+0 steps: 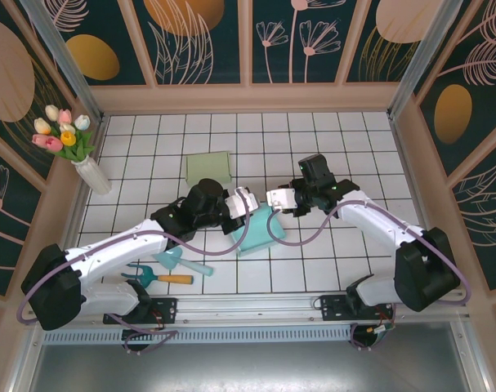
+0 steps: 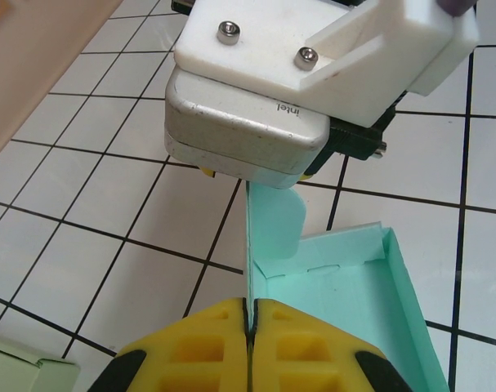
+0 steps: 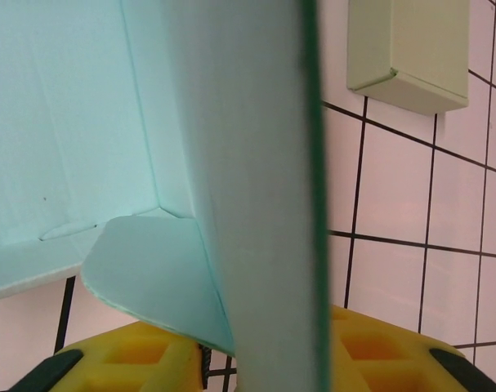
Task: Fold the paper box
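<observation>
Here is the table (image 1: 354,147): white tiles ruled with dark lines, boxed in by wooden-framed walls (image 1: 203,41) painted with dark floral panels. A metal rail runs along the near edge, where the two arm bases are bolted.

At the left edge a white vase (image 1: 93,175) stands upright holding a bunch of tulips (image 1: 62,135) in pink, white and yellow. Farther back on the tiles, a pale green box (image 1: 208,167) lies closed, well apart from the vase; what it holds cannot be told. Near the left arm lie a teal scoop (image 1: 172,260) and an orange-handled tool (image 1: 167,279), side by side.

Now the action at centre table. The teal paper box (image 1: 260,233) sits there as an open tray, one long wall standing, a rounded flap curling off its corner. The left gripper (image 1: 246,202) comes at it from the left: in its wrist view the yellow fingers (image 2: 198,343) are pressed together on the upright wall's edge, pinching it.

The right gripper (image 1: 279,198) faces it from the other side, the two nearly nose to nose. In the right wrist view a teal panel rises between its yellow fingers (image 3: 141,359), set narrow; whether they are actually clamping the card, I cannot tell.
</observation>
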`<state>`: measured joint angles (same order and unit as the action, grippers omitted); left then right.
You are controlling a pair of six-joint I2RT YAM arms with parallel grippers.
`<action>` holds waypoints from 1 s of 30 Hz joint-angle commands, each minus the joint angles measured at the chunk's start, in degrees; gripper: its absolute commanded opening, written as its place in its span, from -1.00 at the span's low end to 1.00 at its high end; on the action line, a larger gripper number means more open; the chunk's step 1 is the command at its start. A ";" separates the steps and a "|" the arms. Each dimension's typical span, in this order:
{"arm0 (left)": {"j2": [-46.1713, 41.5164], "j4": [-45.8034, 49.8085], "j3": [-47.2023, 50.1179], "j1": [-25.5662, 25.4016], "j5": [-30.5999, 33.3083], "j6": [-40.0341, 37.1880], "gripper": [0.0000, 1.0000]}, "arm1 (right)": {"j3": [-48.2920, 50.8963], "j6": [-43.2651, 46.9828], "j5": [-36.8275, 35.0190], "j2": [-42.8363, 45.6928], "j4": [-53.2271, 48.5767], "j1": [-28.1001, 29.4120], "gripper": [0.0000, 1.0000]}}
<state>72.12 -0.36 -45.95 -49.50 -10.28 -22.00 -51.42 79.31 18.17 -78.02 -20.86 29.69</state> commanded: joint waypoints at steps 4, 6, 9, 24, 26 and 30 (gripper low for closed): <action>0.30 -1.22 -0.31 -0.20 -0.89 0.42 -0.94 | -2.01 -1.72 6.93 -0.73 -1.42 1.30 -0.33; 0.30 -1.47 -0.16 -0.21 -0.64 0.38 -0.93 | -2.31 -1.96 7.58 -0.99 -2.34 2.59 -0.26; 0.44 -1.57 -0.10 -0.20 -0.43 0.46 -0.93 | -2.98 -1.90 7.33 -1.48 -4.27 3.08 -0.19; -1.09 -2.31 1.04 -0.25 -0.46 1.24 -0.93 | -1.22 -2.67 6.26 0.34 -2.39 3.79 -0.73; -1.44 -3.29 1.45 -0.24 0.39 1.56 -0.93 | -1.05 -2.87 6.03 0.32 -2.25 3.81 -0.86; -2.14 -7.05 2.66 -0.24 6.97 3.69 -0.76 | -1.53 -4.33 4.38 -0.15 -2.30 3.81 -0.99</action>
<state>71.37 -1.69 -44.27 -49.95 -9.02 -21.56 -52.42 76.29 21.08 -79.02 -23.00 32.95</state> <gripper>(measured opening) 0.109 0.083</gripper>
